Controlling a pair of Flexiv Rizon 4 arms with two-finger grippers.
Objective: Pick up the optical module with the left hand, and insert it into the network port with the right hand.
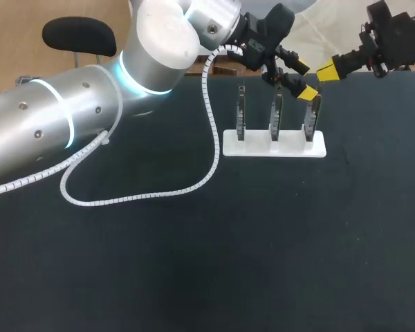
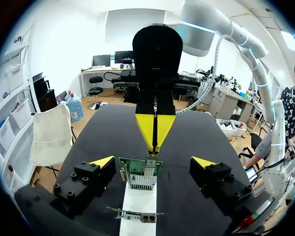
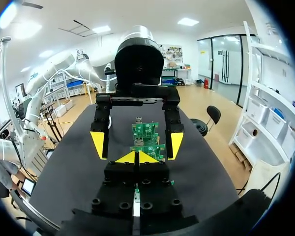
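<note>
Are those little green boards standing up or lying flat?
Standing up: all three boards stand on edge, side by side, on the white holder.

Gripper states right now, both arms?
Left gripper: open, astride a card, not gripping it.
Right gripper: shut; whether it holds anything cannot be told.

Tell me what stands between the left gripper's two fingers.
In the left wrist view, the open left gripper flanks an upright green circuit board, with the right gripper's shut tips at its top edge.
</note>
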